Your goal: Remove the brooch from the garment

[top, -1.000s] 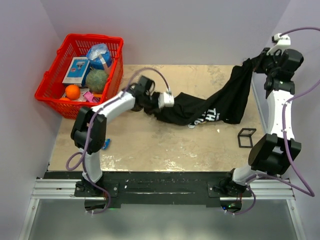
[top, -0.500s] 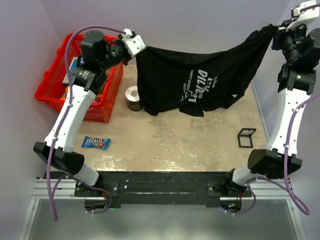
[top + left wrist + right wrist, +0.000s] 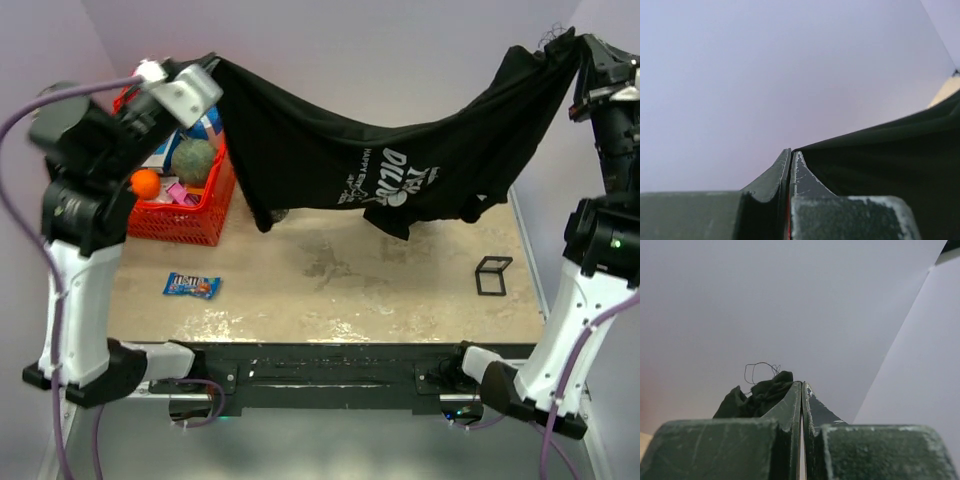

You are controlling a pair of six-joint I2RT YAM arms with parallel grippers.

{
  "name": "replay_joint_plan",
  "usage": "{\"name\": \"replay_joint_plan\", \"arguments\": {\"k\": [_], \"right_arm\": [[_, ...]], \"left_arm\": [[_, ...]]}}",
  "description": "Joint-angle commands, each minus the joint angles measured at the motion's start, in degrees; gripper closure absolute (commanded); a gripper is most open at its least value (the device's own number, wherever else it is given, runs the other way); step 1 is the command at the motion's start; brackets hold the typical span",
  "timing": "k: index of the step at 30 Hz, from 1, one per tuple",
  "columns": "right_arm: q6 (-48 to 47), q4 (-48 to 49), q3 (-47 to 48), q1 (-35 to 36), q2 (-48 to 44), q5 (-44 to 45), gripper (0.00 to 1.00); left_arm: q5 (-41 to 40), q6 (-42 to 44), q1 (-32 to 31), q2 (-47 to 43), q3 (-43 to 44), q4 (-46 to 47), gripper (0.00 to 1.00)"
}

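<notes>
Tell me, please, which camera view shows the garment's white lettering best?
Top external: the garment hangs spread, its lettering facing the camera. The left wrist view shows only plain black cloth; the right wrist, a bunched corner.

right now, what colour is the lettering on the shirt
White lettering on the black garment, clearest in the top external view.

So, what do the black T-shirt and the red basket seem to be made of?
Black T-shirt: soft matte fabric, probably cotton knit; it sags and folds while hanging. Red basket: likely moulded plastic, slightly glossy, with an open lattice wall.
</notes>
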Motion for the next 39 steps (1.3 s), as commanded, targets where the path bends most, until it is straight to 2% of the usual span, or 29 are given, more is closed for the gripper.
{"name": "replay_joint_plan", "arguments": {"k": [1, 11, 14, 17, 18, 23, 24, 26, 30, 33, 39], "right_arm": [[2.5, 2.9, 2.2, -0.3, -3.7, 0.0, 1.00], [7.8, 3.0, 12.2, -0.2, -2.9, 1.2, 1.00], [9.1, 4.6, 11.3, -0.2, -1.7, -1.1, 1.00], [9.1, 7.5, 5.0, -0.2, -2.2, -5.3, 1.00], [9.9, 8.1, 2.9, -0.3, -2.4, -6.7, 1.00], [16.5, 11.6, -11.0, 0.5, -1.1, -13.1, 1.00], [16.5, 12.2, -13.4, 1.1, -0.8, -12.1, 1.00], [14.2, 11.2, -18.6, 3.9, -0.1, -9.4, 1.00], [3.5, 9.1, -24.4, 9.1, 4.9, -5.4, 1.00], [-1.6, 7.6, -27.4, 12.9, 10.8, -2.1, 1.00], [-3.9, 8.8, -25.5, 15.6, 24.8, 3.1, 1.00]], "left_arm": [[-2.7, -2.2, 0.2, -7.4, 2.4, 0.4, 1.00], [-8.5, 2.2, 0.3, -12.6, 4.0, -1.1, 1.00], [-10.6, 3.1, 0.3, -13.5, 1.4, -1.9, 1.00], [-11.4, 4.1, 0.3, -16.0, -6.5, -2.0, 1.00], [-11.4, 5.0, 0.3, -16.8, -12.0, -1.9, 1.00], [-11.9, 7.2, 0.3, -20.3, -28.4, -0.5, 1.00], [-12.1, 7.9, 0.2, -20.5, -34.1, 0.3, 1.00], [-11.9, 9.1, 0.3, -20.5, -39.5, 1.9, 1.00], [-11.2, 12.5, 0.3, -17.7, -53.1, 4.6, 1.00], [-12.5, 14.1, 0.3, -12.2, -57.2, 7.3, 1.00], [-11.0, 16.1, 0.3, 0.8, -54.4, 11.7, 1.00]]}}
